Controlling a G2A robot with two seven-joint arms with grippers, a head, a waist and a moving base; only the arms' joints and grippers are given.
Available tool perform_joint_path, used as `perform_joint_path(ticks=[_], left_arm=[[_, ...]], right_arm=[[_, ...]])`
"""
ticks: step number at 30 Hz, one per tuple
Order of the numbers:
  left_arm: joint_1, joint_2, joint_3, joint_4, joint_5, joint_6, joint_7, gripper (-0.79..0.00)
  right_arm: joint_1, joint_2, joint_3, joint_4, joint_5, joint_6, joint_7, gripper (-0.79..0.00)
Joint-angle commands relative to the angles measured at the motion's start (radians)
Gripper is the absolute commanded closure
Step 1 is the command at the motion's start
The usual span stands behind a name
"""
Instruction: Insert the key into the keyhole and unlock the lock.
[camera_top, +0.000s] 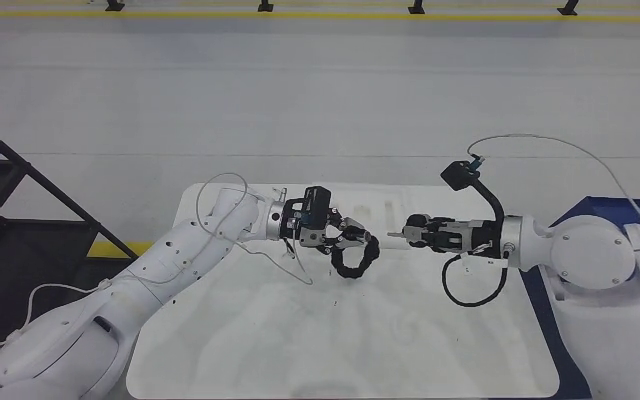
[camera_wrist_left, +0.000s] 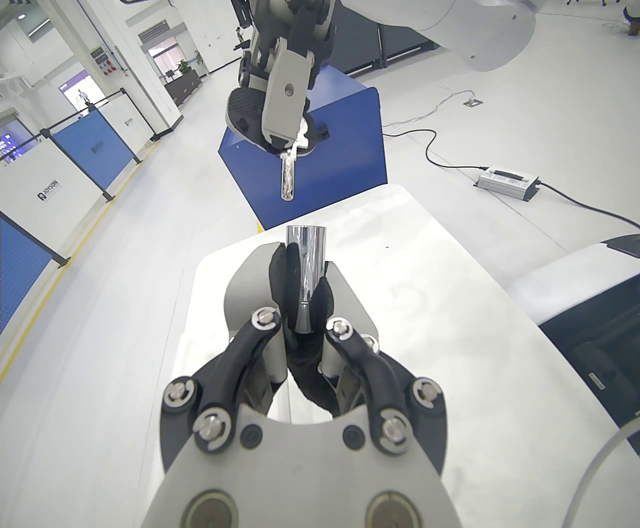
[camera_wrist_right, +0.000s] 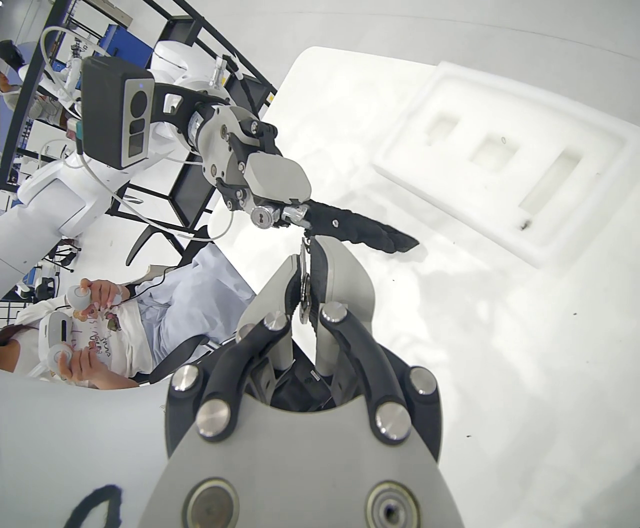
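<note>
1. The key (camera_wrist_left: 287, 177) is held above the table, its blade pointing at the lock (camera_wrist_left: 306, 270). The tip is near the lock's end but not touching it; a gap shows between them in the left wrist view.
2. The lock is a chrome cylinder with a black cable (camera_wrist_right: 350, 227) hanging from it. Its keyhole (camera_wrist_right: 261, 216) faces the right wrist camera.
3. The right gripper (camera_wrist_right: 309, 255) pinches the key by its head, with the fingers pressed flat against both sides.
4. The left gripper (camera_wrist_left: 302, 265) is closed around the chrome cylinder, which stands out past the fingertips towards the key.
5. In the top view the two grippers face each other over the middle of the far part of the white table (camera_top: 300, 340), with the cable loop drooping below the left one.
6. A white foam tray (camera_wrist_right: 500, 150) with rectangular recesses lies on the table beyond them.
</note>
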Motion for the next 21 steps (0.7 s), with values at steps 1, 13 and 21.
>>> perform_joint_path(ticks=[1, 13, 21], left_arm=[[0.0, 0.0, 0.0, 0.0, 0.0, 0.0, 0.0, 0.0], [0.035, 0.0, -0.017, -0.035, -0.002, 0.029, -0.035, 0.0], [0.044, -0.027, -0.001, -0.034, 0.111, 0.091, 0.073, 0.0]], right_arm=[[0.0, 0.0, 0.0, 0.0, 0.0, 0.0, 0.0, 0.0], [0.001, 0.004, -0.02, -0.056, -0.019, 0.037, 0.013, 0.0], [0.068, 0.02, -0.037, -0.184, -0.099, 0.16, 0.123, 0.0]])
